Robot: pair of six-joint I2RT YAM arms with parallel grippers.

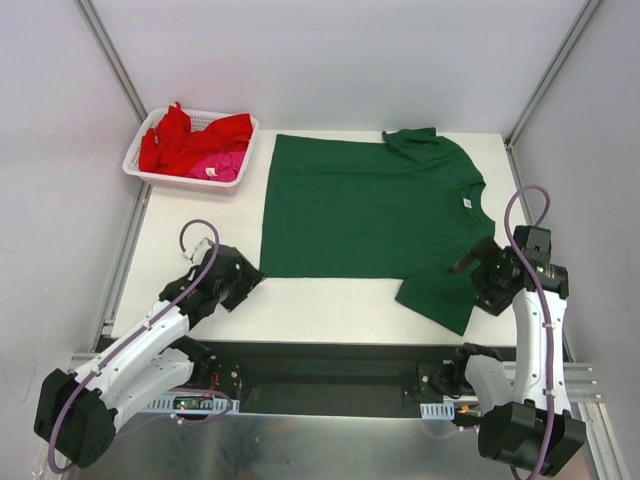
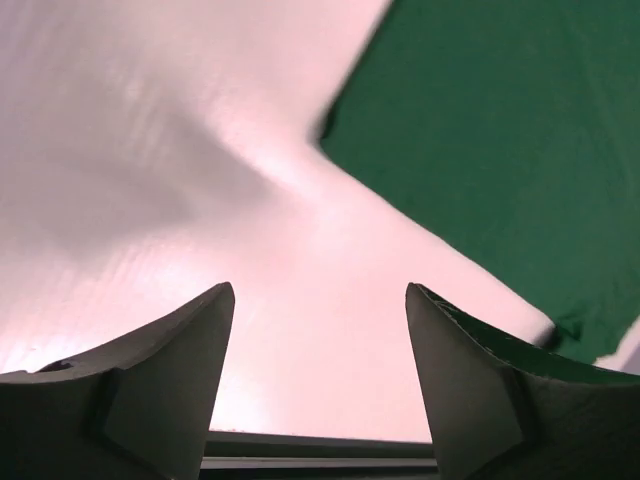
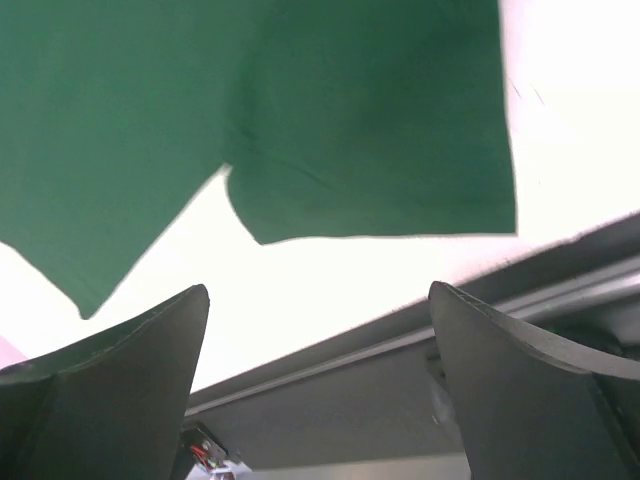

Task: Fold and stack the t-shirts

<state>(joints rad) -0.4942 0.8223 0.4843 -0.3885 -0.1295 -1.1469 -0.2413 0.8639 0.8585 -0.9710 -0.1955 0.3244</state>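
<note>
Since the green t-shirt (image 1: 365,205) lies spread flat on the desk (image 1: 320,305) in the top view, collar right, I judge it staged for folding. The red and pink tees (image 1: 195,140) wait in the basket (image 1: 137,168).

Left wrist: left tool (image 2: 320,295) gapes empty beside the hem corner (image 2: 335,125), probably lining up a pinch.

Right wrist: right tool (image 3: 320,295) wide, empty, near sleeve (image 3: 380,130) ahead.
</note>
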